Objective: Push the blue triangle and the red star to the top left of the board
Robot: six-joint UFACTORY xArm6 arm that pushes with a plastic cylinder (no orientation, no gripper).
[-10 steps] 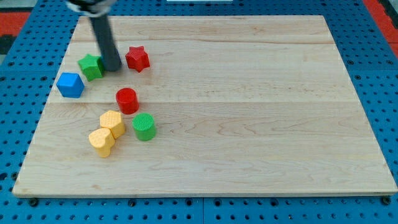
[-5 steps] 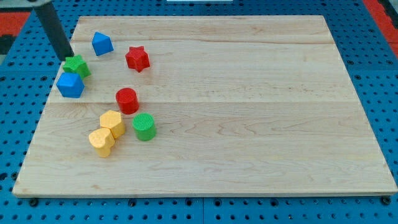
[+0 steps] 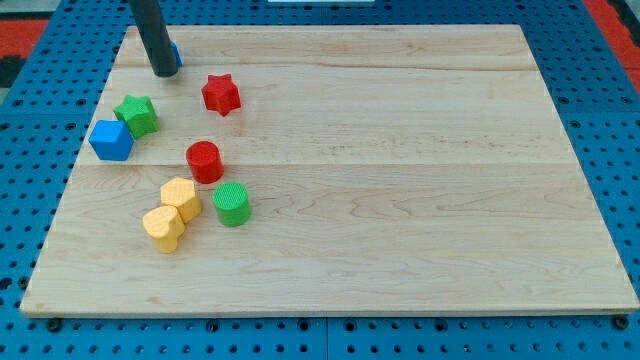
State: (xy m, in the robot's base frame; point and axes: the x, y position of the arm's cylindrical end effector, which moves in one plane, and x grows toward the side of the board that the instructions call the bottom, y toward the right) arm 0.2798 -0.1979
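Two yellow blocks (image 3: 171, 214) lie nearest the view's bottom, touching. Red star (image 3: 220, 93) sits farther up, left of centre. My tip (image 3: 163, 72), a bare rod, rests against the mostly hidden blue triangle (image 3: 175, 54) at top left.

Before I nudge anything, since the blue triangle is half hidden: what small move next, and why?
Probably go for the red star next. My tip sits against the blue triangle, already near the board's top left; the star lies apart to the view's right. Circle to its right and push left.
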